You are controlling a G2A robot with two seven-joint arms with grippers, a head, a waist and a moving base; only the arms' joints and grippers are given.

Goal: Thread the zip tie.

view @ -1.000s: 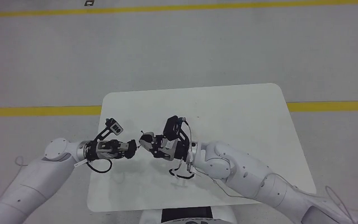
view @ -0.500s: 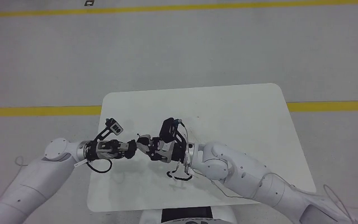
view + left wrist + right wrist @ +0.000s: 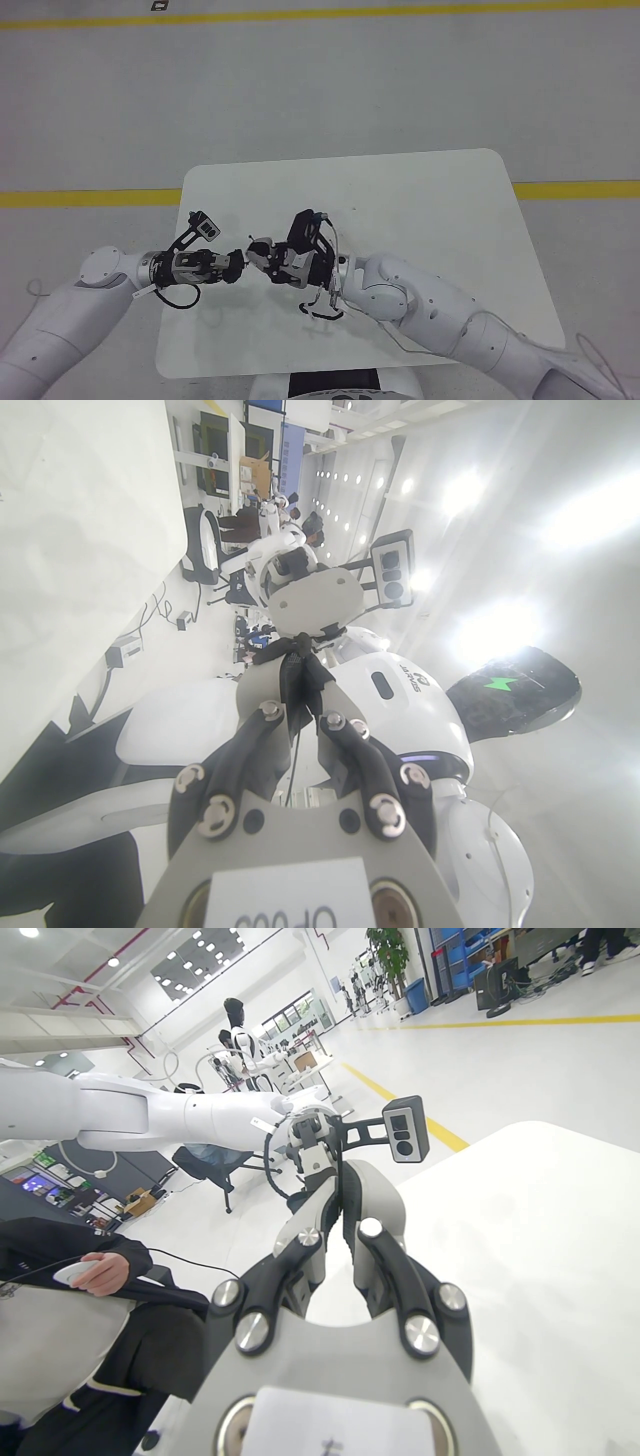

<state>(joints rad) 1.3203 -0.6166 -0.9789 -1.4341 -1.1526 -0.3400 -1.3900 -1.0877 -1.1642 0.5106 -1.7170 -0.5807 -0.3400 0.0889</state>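
The left hand (image 3: 236, 264) hangs above the near left part of the bench (image 3: 420, 200). Its fingers are almost closed and pinch a thin black strap, which I take for the zip tie (image 3: 299, 672). The tie is in the air, not on the bench, and runs from these fingers straight to the tips of the right hand (image 3: 342, 1198), just beside it to the right. The right hand has its pads pressed together and seems to nip the other end of the tie, though the pictures do not show clearly how much it holds. I judge the step in hand to be bringing the pointed end to the slot of the head and pushing it through. To do this well, both hands should stay on one line, so that the strap meets the slot straight and not at an angle. The grip should be close to the tip, because a long free piece will bend away. The push should be slow, and neither hand should loosen, or the tie may drop to the bench.
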